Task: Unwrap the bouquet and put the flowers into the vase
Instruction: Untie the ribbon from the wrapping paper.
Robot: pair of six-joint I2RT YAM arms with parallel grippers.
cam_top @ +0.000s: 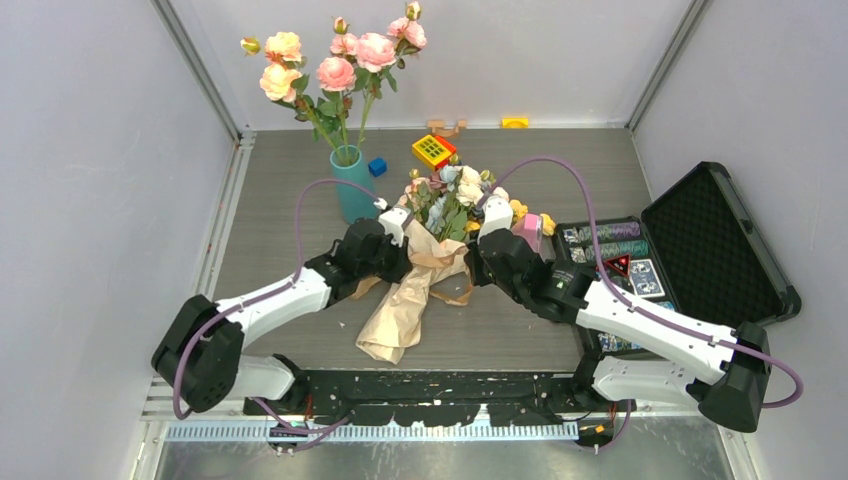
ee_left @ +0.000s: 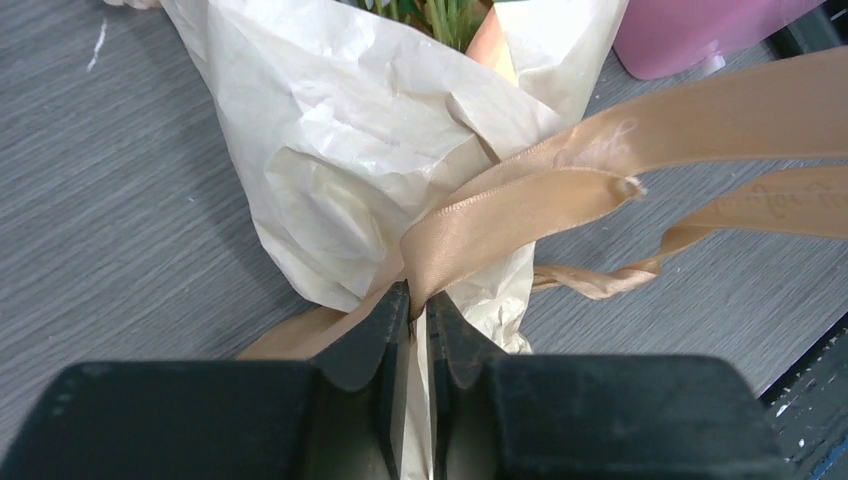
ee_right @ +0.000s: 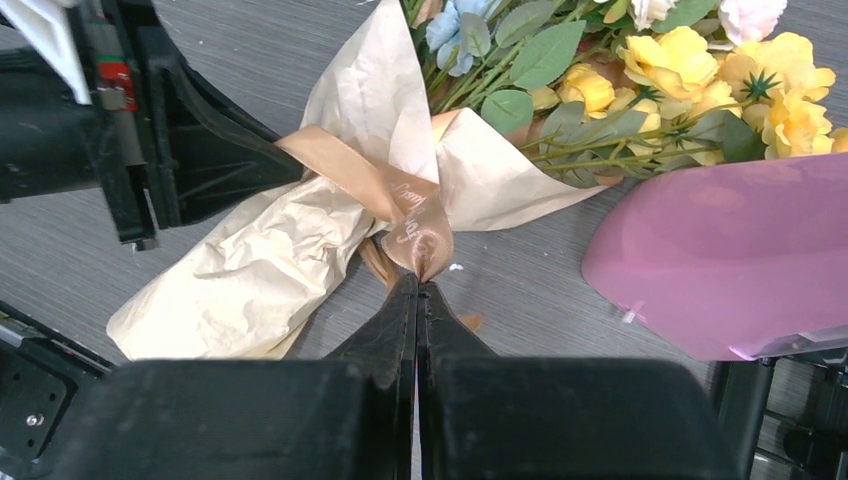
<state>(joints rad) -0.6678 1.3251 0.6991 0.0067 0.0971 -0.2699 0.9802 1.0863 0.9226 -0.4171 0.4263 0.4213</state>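
Note:
The bouquet (cam_top: pixel 432 250) lies on the table, its small flowers (cam_top: pixel 455 190) pointing away and its crinkled tan paper (cam_top: pixel 395 320) trailing toward the arms. A tan ribbon (ee_right: pixel 400 200) is tied round its waist. My left gripper (ee_left: pixel 420 300) has closed from the left on a ribbon loop (ee_left: pixel 520 215). My right gripper (ee_right: pixel 417 285) is shut on another ribbon loop from the right. The teal vase (cam_top: pixel 352 195) stands upright behind the left gripper, apart from the bouquet.
Tall pink and peach roses (cam_top: pixel 340 60) fill the vase. A pink box (cam_top: pixel 528 232) lies just right of the flowers. An open black case (cam_top: pixel 715 240) takes the right side. A yellow toy (cam_top: pixel 433 150) and a blue cube (cam_top: pixel 377 167) sit behind.

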